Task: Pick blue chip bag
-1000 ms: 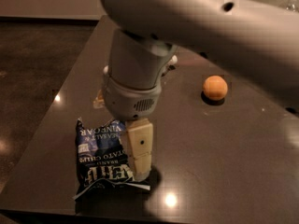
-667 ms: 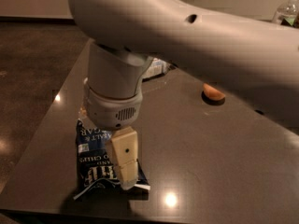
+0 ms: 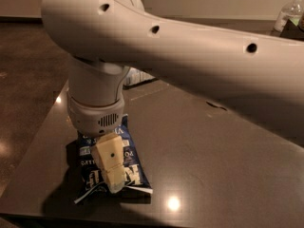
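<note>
The blue chip bag (image 3: 133, 169) lies flat on the dark table (image 3: 223, 175) near its front left corner. It is dark navy with white lettering and a white crimped end toward the front. My gripper (image 3: 114, 180) hangs from the big pale arm (image 3: 190, 46) straight over the middle of the bag and reaches down to just above it, covering the bag's centre. The bag's upper end is hidden under the wrist.
A clear plastic bottle (image 3: 289, 13) stands at the far right back. A pale packet (image 3: 140, 76) peeks out behind the arm at the table's back. The table's left edge and front edge run close to the bag.
The arm has swung left and down, so the gripper has moved from the bag's right edge to over its middle. The orange ball is now hidden behind the arm.
</note>
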You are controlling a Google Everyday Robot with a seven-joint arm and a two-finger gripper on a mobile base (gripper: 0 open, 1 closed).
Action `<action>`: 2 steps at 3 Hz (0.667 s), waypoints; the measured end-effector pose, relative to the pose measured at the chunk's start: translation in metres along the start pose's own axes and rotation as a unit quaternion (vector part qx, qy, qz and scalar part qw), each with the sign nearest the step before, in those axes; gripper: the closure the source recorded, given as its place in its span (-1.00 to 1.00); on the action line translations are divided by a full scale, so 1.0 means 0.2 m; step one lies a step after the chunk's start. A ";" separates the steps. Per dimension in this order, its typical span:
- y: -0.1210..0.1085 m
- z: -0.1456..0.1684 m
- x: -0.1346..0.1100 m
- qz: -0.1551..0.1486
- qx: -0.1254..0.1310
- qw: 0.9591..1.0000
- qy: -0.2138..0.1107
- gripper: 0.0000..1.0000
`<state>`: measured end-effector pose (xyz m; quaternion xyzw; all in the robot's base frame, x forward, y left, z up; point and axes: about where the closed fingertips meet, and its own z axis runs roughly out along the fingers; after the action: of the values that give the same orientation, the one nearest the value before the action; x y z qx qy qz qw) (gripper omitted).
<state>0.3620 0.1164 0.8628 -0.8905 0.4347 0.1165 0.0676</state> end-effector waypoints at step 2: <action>-0.06 0.02 0.04 0.004 0.003 1.000 0.016 -0.27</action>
<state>0.3762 0.1180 0.8559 -0.8903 0.4395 0.1014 0.0628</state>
